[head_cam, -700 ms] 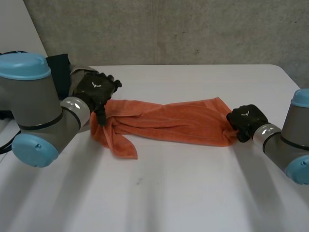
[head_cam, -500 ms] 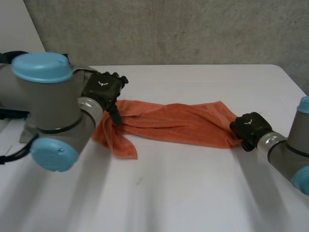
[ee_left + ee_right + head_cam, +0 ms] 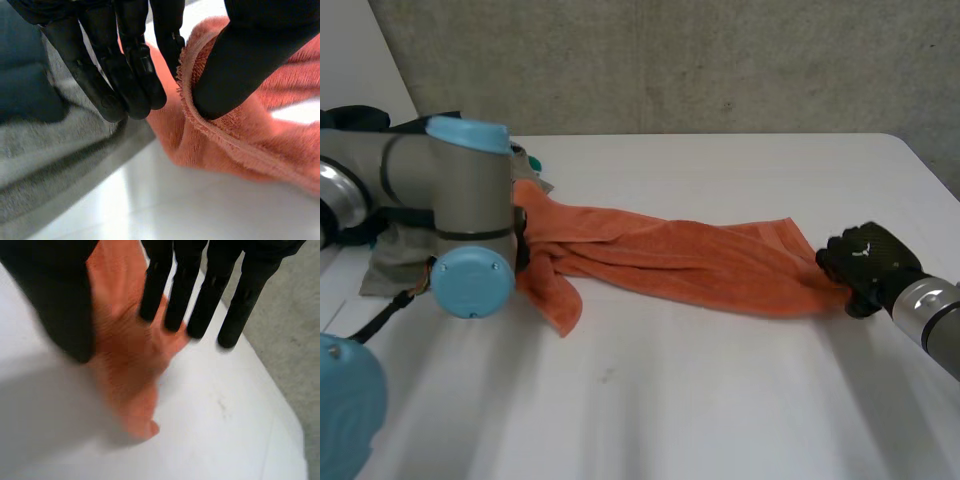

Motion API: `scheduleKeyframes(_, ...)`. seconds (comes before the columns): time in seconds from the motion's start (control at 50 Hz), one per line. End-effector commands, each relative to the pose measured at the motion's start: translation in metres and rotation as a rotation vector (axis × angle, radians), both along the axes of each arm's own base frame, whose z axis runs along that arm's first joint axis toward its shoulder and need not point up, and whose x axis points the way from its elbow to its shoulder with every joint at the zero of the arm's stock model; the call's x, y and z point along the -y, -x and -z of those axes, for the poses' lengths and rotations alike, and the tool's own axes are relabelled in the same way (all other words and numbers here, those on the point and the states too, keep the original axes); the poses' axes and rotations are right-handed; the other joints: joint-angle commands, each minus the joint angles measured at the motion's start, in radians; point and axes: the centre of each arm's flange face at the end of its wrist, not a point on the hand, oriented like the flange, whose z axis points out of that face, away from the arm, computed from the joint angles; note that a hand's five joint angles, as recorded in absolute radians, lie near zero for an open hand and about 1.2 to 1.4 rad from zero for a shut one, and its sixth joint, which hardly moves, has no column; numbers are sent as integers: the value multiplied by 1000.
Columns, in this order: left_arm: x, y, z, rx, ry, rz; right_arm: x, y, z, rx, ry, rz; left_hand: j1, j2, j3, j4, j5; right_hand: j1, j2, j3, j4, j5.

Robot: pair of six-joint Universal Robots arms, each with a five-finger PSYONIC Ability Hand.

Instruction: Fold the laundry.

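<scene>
The towel [image 3: 680, 265], lying lengthwise between both, is pinched endwise by the left hand [image 3: 125, 85], the right hand [image 3: 868, 262] open at the other end.

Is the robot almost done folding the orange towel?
Not yet. Done: nothing is folded; the orange towel lies stretched and bunched across the white table. In hand: the left hand pinches one end, the right hand is open at the other. Left: spreading it flat and folding, perhaps the grey cloth too.
</scene>
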Motion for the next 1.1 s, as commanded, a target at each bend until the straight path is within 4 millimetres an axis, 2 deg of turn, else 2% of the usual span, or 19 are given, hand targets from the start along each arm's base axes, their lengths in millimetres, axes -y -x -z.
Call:
scheduleKeyframes(0.02, -25, 4, -58, -47, 77, 154, 22, -17, -43, -6, 155, -41, 225, 207, 216, 206, 250, -576, -577, -591, -599, -578)
scheduleKeyframes(0.1, -44, 4, -83, -2, 117, 260, 25, -45, -73, 47, 222, -118, 225, 207, 216, 206, 250, -576, -577, -591, -599, -578)
scheduleKeyframes(0.24, -78, 1, -122, 118, 220, 379, 29, -100, -77, 129, 203, -316, 225, 207, 216, 206, 250, -576, -577, -591, -599, -578)
scheduleKeyframes(0.28, -90, -1, -135, 155, 264, 410, 29, -119, -70, 162, 150, -378, 225, 207, 216, 206, 250, -576, -577, -591, -599, -578)
scheduleKeyframes(0.36, -108, -3, -148, 194, 331, 474, 35, -141, -48, 206, 38, -419, 225, 207, 216, 206, 250, -576, -577, -591, -599, -578)
scheduleKeyframes(0.44, -121, -4, -150, 221, 372, 525, 42, -158, -21, 220, -51, -425, 225, 207, 216, 206, 250, -576, -577, -591, -599, -578)
scheduleKeyframes(0.56, -126, -10, -144, 277, 397, 546, 54, -170, 14, 209, -86, -390, 225, 207, 216, 206, 250, -547, -548, -562, -570, -549)
scheduleKeyframes(0.62, -121, -13, -137, 289, 404, 535, 57, -177, 30, 200, -91, -376, 225, 207, 216, 206, 250, -84, -85, -99, -108, -86)
scheduleKeyframes(0.64, -118, -13, -137, 287, 412, 530, 59, -178, 32, 198, -85, -370, 225, 207, 216, 206, 250, 191, 190, 176, 167, 189)
scheduleKeyframes(0.66, -114, -14, -136, 285, 422, 518, 65, -178, 27, 198, -49, -344, 225, 207, 216, 206, 250, 641, 640, 626, 618, 640)
scheduleKeyframes(0.7, -107, -15, -135, 288, 439, 505, 74, -177, 13, 211, 13, -309, 225, 207, 216, 206, 250, 646, 645, 631, 623, 644)
scheduleKeyframes(0.78, -83, -10, -133, 284, 490, 484, 104, -164, -48, 295, 255, -165, 225, 207, 216, 206, 250, 646, 645, 631, 623, 644)
scheduleKeyframes(0.8, -70, -8, -137, 277, 533, 472, 115, -156, -80, 363, 379, -111, 225, 207, 216, 206, 250, 646, 645, 631, 623, 644)
scheduleKeyframes(0.86, -49, -1, -148, 252, 624, 452, 118, -143, -132, 459, 545, -74, 225, 207, 216, 206, 250, 646, 645, 631, 623, 644)
scheduleKeyframes(0.88, -36, 2, -157, 234, 683, 432, 115, -136, -166, 527, 644, -75, 225, 207, 216, 206, 250, 646, 645, 631, 623, 644)
scheduleKeyframes(0.94, -21, 10, -171, 176, 763, 407, 102, -127, -202, 602, 738, -99, 225, 207, 216, 206, 250, 646, 645, 631, 623, 644)
scheduleKeyframes(0.96, -13, 15, -177, 130, 798, 398, 91, -123, -220, 635, 784, -125, 225, 207, 216, 206, 250, 646, 645, 631, 623, 644)
scheduleKeyframes(1.04, 1, 28, -184, 31, 841, 377, 70, -116, -234, 655, 806, -168, 225, 207, 216, 206, 250, 646, 645, 631, 623, 644)
scheduleKeyframes(1.1, 4, 33, -182, -7, 836, 371, 67, -108, -222, 630, 757, -149, 225, 207, 216, 206, 250, 646, 645, 631, 623, 644)
